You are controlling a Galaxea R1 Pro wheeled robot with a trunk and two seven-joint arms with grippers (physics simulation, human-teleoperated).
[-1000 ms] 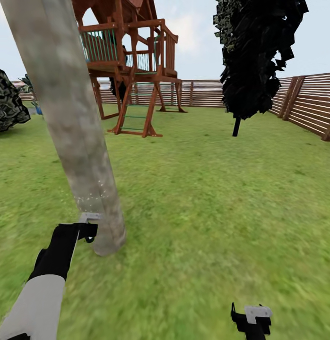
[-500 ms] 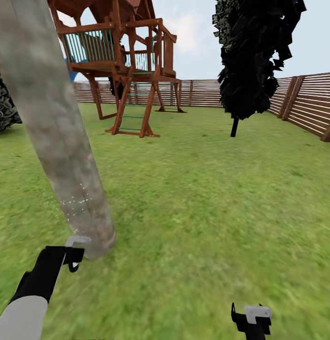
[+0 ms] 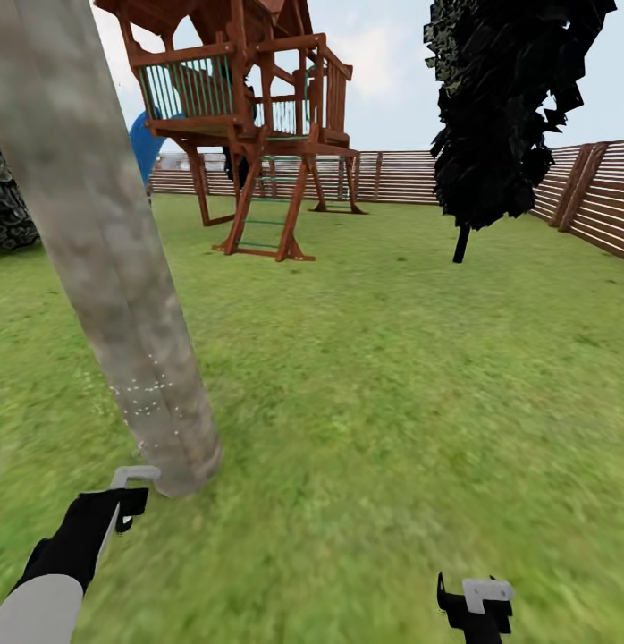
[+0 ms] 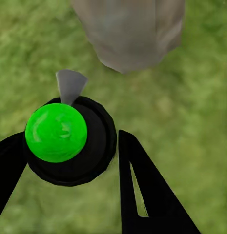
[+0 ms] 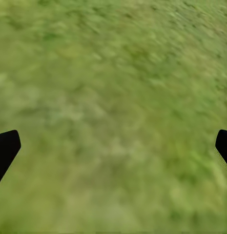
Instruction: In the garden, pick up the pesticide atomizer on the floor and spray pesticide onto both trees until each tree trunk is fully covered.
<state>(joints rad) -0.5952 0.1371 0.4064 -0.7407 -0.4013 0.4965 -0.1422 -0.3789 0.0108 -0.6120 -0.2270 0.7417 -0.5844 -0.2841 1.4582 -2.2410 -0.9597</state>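
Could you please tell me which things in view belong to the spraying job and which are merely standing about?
Job: tree trunk, white spray specks on it, sprayer in the left gripper.

Standing about: wooden play tower, black-leaved tree, fence, dark bush.

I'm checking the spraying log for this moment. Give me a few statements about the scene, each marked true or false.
1. The left gripper holds the atomizer, which has a green cap. True.
2. White pesticide specks show low on the trunk. True.
3. The right gripper is shut on a second atomizer. False: its fingers are spread wide over bare grass.
4. The atomizer's grey nozzle points toward the trunk's base. True.
5. The trunk stands perfectly upright. False: it leans in the head view.
6. The playhouse stands between the robot and the trunk. False: it stands far behind, near the fence.
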